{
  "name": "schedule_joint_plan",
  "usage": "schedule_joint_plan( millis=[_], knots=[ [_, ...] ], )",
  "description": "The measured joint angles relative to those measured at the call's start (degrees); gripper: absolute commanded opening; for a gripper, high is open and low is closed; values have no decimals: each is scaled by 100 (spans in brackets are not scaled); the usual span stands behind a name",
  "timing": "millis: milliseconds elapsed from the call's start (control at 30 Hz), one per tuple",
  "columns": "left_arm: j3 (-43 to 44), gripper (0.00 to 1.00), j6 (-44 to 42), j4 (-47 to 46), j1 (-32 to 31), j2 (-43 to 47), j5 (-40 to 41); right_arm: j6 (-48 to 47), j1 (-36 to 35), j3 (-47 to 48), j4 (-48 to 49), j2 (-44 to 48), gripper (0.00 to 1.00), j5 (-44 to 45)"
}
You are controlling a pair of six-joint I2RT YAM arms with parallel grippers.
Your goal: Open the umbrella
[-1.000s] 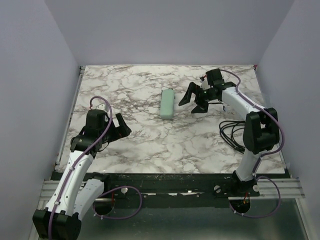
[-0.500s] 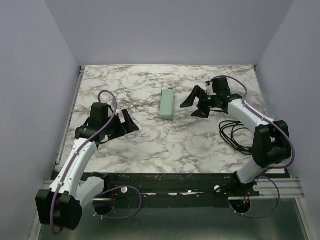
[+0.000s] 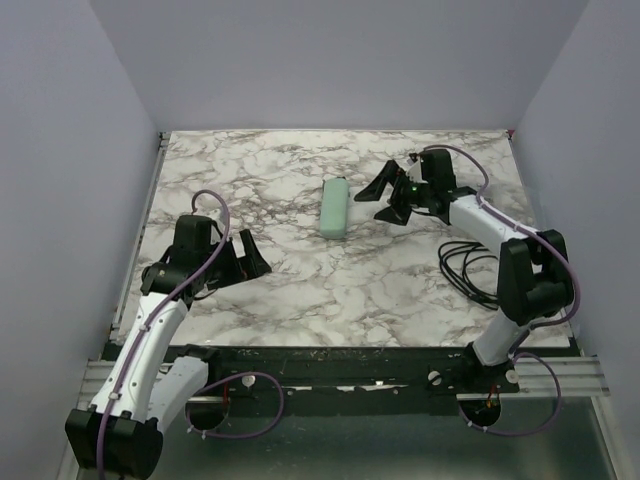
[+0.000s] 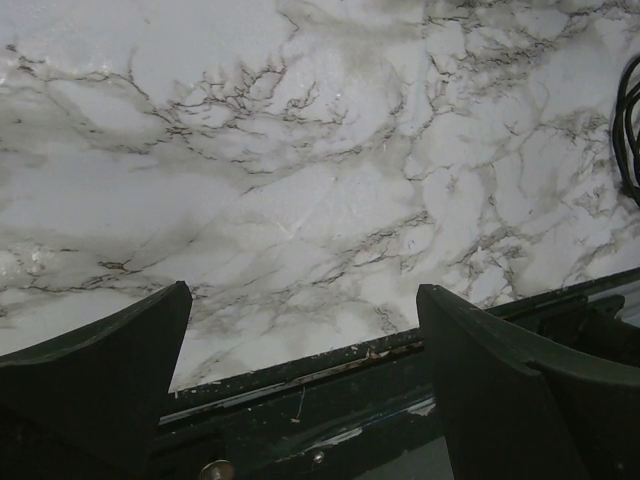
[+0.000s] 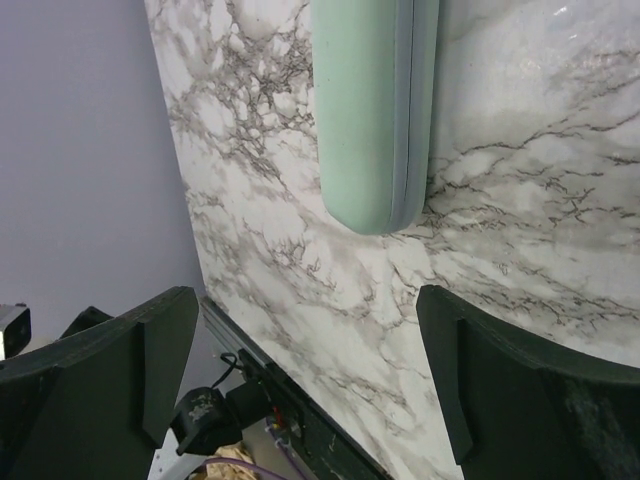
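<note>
No black umbrella shows in any view. A pale mint-green oval case (image 3: 336, 207) lies shut on the marble table, back centre; its near end also shows in the right wrist view (image 5: 375, 110). My right gripper (image 3: 383, 197) is open and empty just right of the case, pointing at it, a short gap away; in its own view (image 5: 307, 295) the jaws stand wide over bare marble. My left gripper (image 3: 247, 258) is open and empty at the left front of the table, far from the case; its own view (image 4: 302, 292) shows marble and the table's front edge.
A coiled black cable (image 3: 465, 265) lies at the right side of the table by the right arm; a bit of it shows in the left wrist view (image 4: 630, 130). The black front rail (image 3: 330, 358) and grey walls bound the table.
My left arm swung toward the table's middle, then drew back a little to the left. My right gripper shifted slightly by the case, ending a bit farther back. Both stayed open.
</note>
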State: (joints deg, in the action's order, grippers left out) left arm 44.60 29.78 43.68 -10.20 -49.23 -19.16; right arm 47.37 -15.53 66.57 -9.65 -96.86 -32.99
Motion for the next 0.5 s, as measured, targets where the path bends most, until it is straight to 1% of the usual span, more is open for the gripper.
schedule_joint_plan(
  millis=[200,500],
  knots=[
    [116,99,-37,389,-2,153,479,61,-107,404,142,-487,100,2],
    [118,99,-46,542,-44,-90,566,-70,-177,509,732,-870,100,17]
  ],
)
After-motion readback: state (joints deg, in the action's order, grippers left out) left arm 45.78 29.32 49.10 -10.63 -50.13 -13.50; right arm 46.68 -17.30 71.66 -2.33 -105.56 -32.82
